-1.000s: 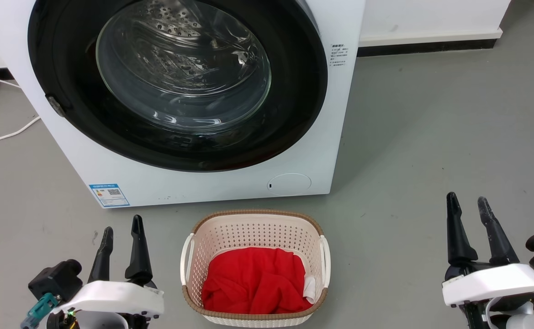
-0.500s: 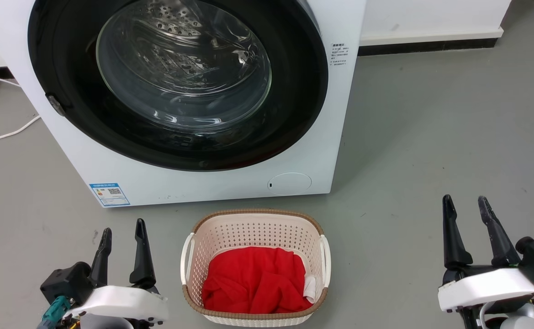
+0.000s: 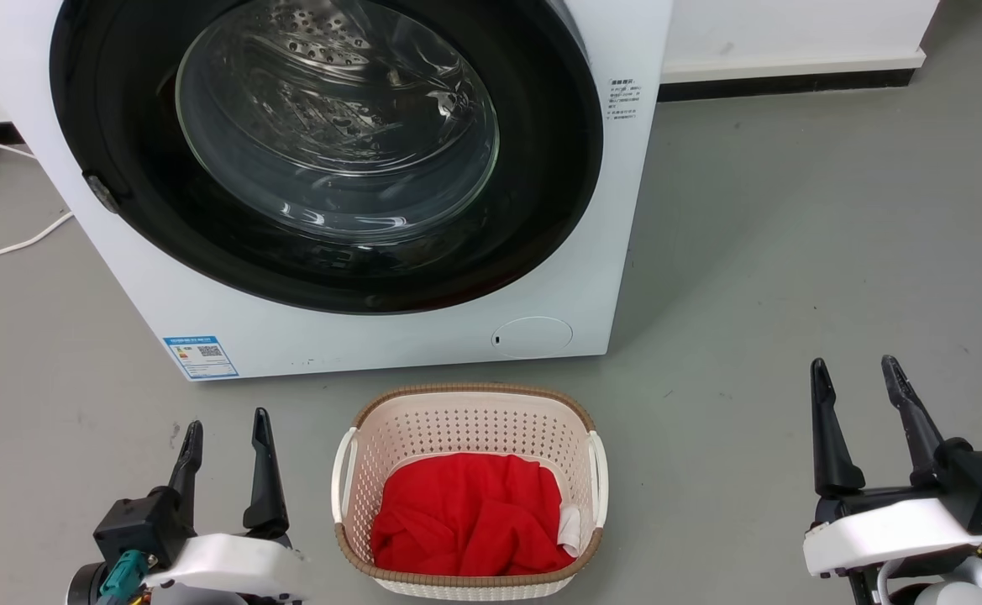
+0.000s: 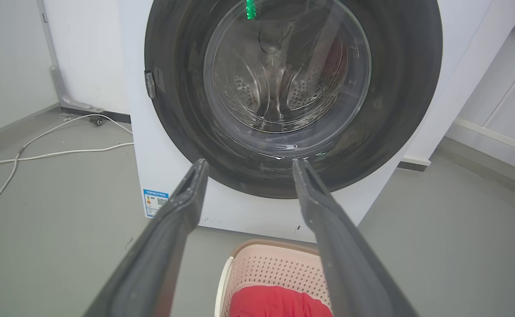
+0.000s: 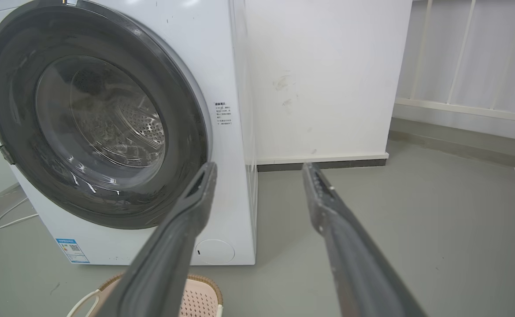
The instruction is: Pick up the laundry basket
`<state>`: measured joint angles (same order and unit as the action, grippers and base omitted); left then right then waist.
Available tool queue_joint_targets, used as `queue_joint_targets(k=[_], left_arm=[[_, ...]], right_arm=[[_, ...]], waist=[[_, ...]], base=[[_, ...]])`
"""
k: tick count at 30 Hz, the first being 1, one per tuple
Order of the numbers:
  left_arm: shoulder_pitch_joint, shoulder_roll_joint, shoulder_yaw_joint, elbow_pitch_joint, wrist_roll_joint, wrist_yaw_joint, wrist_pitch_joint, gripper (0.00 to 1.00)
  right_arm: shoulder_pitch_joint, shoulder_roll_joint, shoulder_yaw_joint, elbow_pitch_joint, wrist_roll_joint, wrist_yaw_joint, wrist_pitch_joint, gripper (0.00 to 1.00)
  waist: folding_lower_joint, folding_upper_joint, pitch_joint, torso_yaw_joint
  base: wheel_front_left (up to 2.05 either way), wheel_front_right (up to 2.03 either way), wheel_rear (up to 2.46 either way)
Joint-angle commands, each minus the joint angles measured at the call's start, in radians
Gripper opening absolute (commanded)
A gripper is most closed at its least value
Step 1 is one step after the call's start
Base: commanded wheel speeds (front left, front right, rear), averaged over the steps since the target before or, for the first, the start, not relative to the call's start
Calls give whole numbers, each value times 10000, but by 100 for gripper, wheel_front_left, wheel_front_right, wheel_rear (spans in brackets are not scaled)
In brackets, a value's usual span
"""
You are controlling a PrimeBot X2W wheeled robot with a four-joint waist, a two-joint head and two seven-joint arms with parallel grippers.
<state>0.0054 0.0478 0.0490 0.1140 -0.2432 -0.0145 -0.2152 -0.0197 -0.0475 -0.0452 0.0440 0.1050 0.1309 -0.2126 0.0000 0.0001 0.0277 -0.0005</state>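
- On the grey floor, just in front of the washing machine with its door shut, the laundry basket stands upright and untouched.
- A red cloth lies in its bottom. The load looks soft and light, so the lift should need little force.
- The left gripper is near the basket's left side, with its fingers parted and empty. The right gripper is also parted and empty, but well apart from the basket.
- The step in hand is probably the approach. The right arm has farther to travel.
- Aim each gripper at its white loop handle, the left handle and the right handle. Close only once a finger sits on either side of the loop, then raise both together to keep the basket level.
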Motion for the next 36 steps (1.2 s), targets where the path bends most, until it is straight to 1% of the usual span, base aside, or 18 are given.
queue_joint_targets(k=[1, 25, 36], left_arm=[[59, 35, 28, -48, 189, 28, -68, 100], [286, 37, 67, -56, 2002, 156, -524, 100], [263, 36, 114, -18, 1946, 173, -505, 100]], right_arm=[[69, -42, -15, -112, -215, -3, -109, 100], [229, -46, -42, -329, -1940, -3, -537, 100], [222, -44, -132, -175, -1619, -3, -532, 100]], waist=[[0, -1, 3, -1], [0, -1, -67, -9], [0, -1, -74, -24]], base=[[0, 0, 0], [0, 0, 0], [0, 0, 0]])
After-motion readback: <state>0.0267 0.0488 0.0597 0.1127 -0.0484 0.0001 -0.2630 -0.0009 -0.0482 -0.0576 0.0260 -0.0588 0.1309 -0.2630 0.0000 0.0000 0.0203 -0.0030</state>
